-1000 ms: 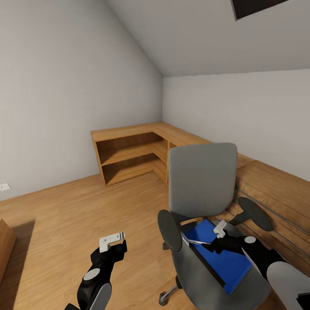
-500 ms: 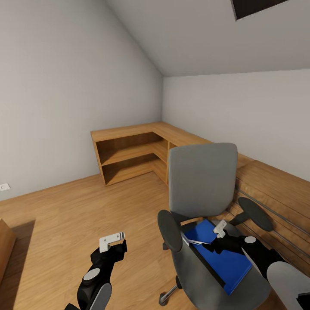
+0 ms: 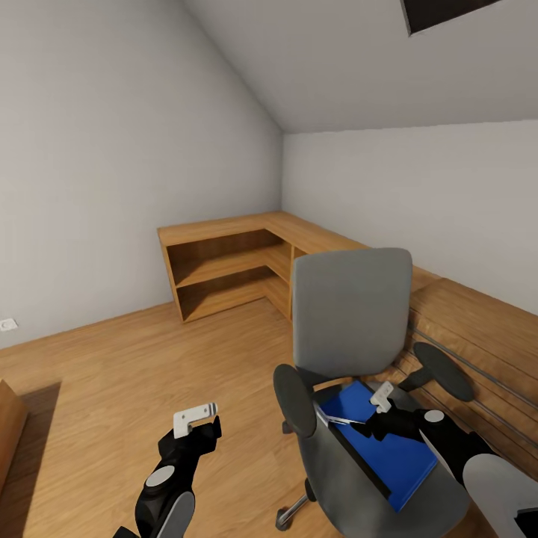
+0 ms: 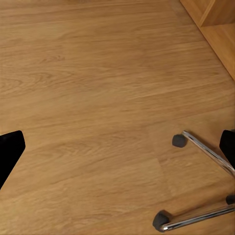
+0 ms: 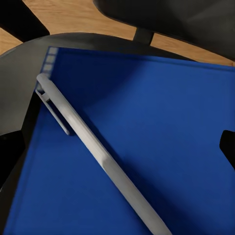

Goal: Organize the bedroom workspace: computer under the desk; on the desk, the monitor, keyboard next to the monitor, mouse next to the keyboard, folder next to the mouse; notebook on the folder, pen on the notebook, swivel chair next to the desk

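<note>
Blue is the colour of the flat item seen on the seat of the grey swivel chair; whether it is the folder or the notebook cannot be told from the head view, and a darker edge beneath it suggests a second flat item under it. A grey pen is laid diagonally across the blue cover in the right wrist view (its clip end is turned toward the cover's corner). In the head view the pen is seen near the back left part of the blue cover.

The right gripper is held just above the blue cover, close to the pen. Its fingers are spread apart, dark tips being seen at opposite edges of the right wrist view, and nothing is held between them.

The left gripper is held over the wooden floor, well apart from the chair's seat. Its dark fingertips are seen wide apart in the left wrist view with nothing grasped; the chair's chrome legs and castors are seen below it.

A wooden corner shelf unit is set against the walls behind the chair.
</note>
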